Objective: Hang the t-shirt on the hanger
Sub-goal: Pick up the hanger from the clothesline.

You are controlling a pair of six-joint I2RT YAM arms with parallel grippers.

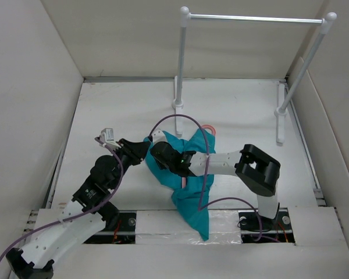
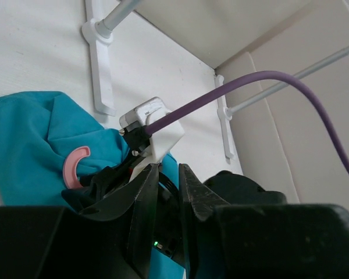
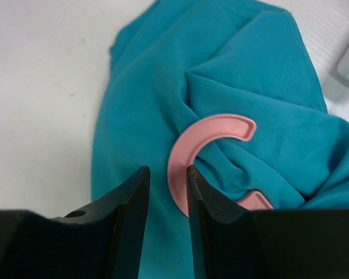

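Leftmost, my left end effector [image 1: 144,148] sits at the left edge of the t-shirt [image 1: 189,192], about a third of the way across from the tabletop's left edge. In its wrist view its jaws stand only a thin slit apart. I cannot tell whether any cloth is caught between them, because my other arm fills the background.

Just beside it, almost touching, is my right end effector [image 1: 157,152]. It reaches in from the right and hovers low over the shirt. Its jaws are partly open. Teal cloth shows through the gap, but I cannot tell whether a fold is pinched.

The t-shirt lies bunched in the middle of the tabletop, with its tail trailing over the near edge. The hanger [image 1: 208,128] is mostly buried in the shirt. Its pink hook pokes out toward the far edge, right next to my right finger in the wrist view.

I see three risks:
- **Collision:** my two end effectors are crowded so closely that they may knock each other.
- **Dragging:** a pull on the cloth may move the hanger with it instead of seating the shirt.
- **Snagging:** the purple cable [image 1: 192,125] arcs over the shirt and could catch the hook.
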